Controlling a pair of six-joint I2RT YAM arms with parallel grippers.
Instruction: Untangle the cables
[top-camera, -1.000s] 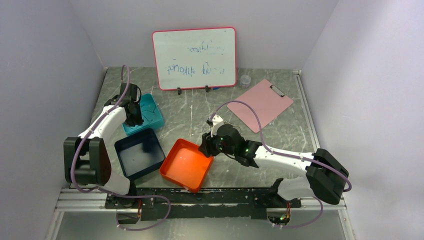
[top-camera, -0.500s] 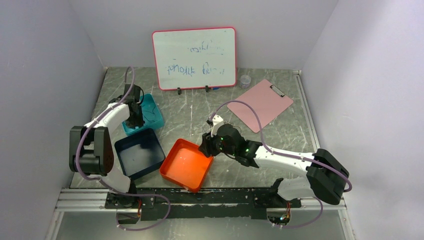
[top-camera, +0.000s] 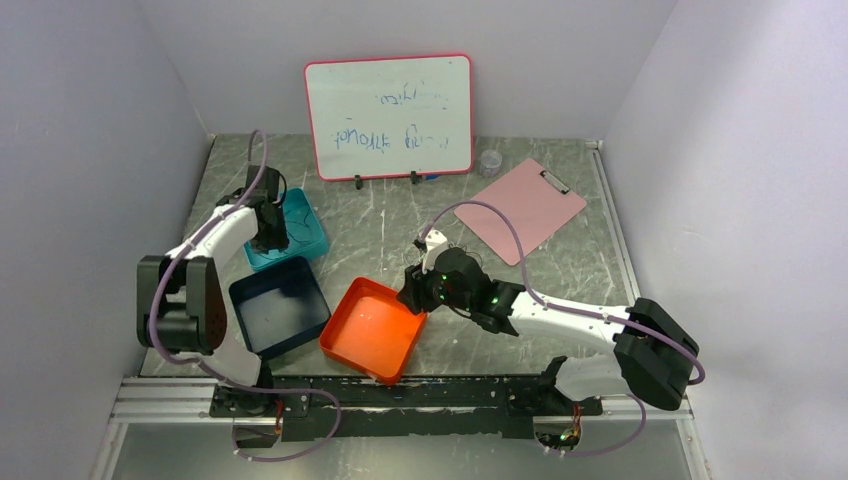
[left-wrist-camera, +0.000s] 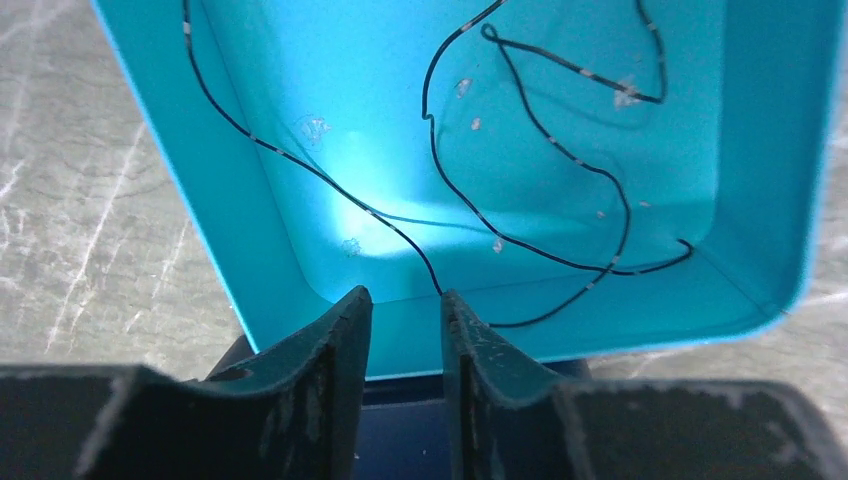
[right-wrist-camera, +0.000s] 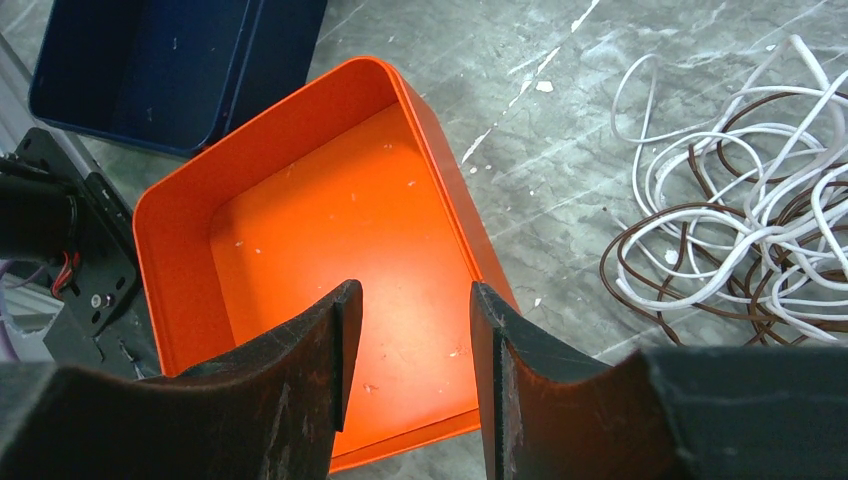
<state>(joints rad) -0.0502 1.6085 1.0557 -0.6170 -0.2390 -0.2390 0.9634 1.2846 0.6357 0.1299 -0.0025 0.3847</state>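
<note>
A thin black cable (left-wrist-camera: 368, 211) lies in loose loops inside the teal tray (left-wrist-camera: 250, 230), and one end of it runs up to the tip of my left gripper's right finger. My left gripper (left-wrist-camera: 405, 293) hangs over the near wall of that tray (top-camera: 318, 240), open by a narrow gap with nothing between the fingers. A tangle of white and brown cables (right-wrist-camera: 740, 220) rests on the table to the right of the orange tray (right-wrist-camera: 340, 210). My right gripper (right-wrist-camera: 410, 290) stands open above that tray, holding nothing.
A navy tray (top-camera: 280, 305) sits between the teal tray and the orange tray (top-camera: 375, 335). At the back stand a whiteboard (top-camera: 390, 115), a pink clipboard (top-camera: 528, 205) and a small clear cup (top-camera: 490, 160). Walls close in left and right.
My left arm has shifted only slightly, while its gripper stays over the teal tray. The right arm has not moved.
</note>
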